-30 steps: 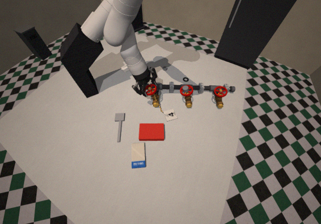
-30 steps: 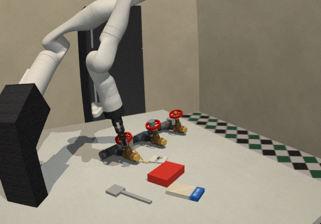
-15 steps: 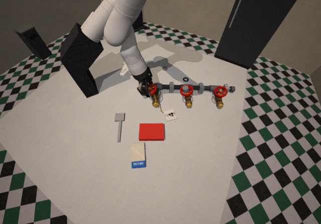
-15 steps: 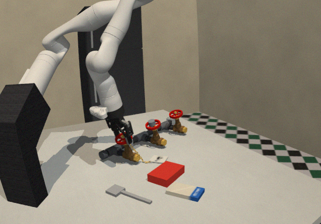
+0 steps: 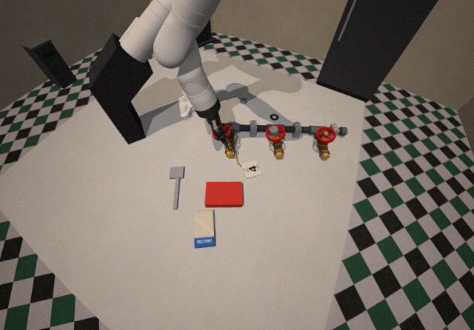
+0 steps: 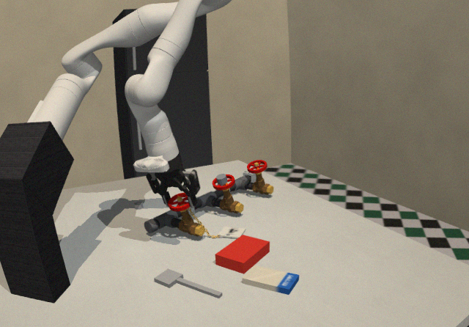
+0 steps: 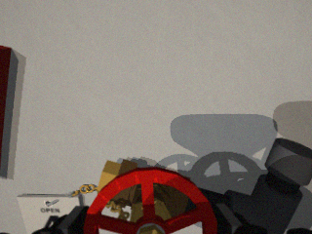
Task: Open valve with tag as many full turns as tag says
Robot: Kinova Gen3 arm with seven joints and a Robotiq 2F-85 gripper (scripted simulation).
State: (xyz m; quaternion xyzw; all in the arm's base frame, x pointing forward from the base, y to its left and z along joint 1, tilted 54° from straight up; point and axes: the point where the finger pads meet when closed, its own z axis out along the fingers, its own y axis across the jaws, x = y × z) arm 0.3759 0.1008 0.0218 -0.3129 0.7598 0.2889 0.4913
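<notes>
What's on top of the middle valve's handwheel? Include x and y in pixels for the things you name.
A grey cylindrical cap sits over the hub of the middle handwheel (image 5: 282,137) (image 6: 215,186). The red rim shows around it; the hub beneath is covered, so its state can't be seen.
</notes>
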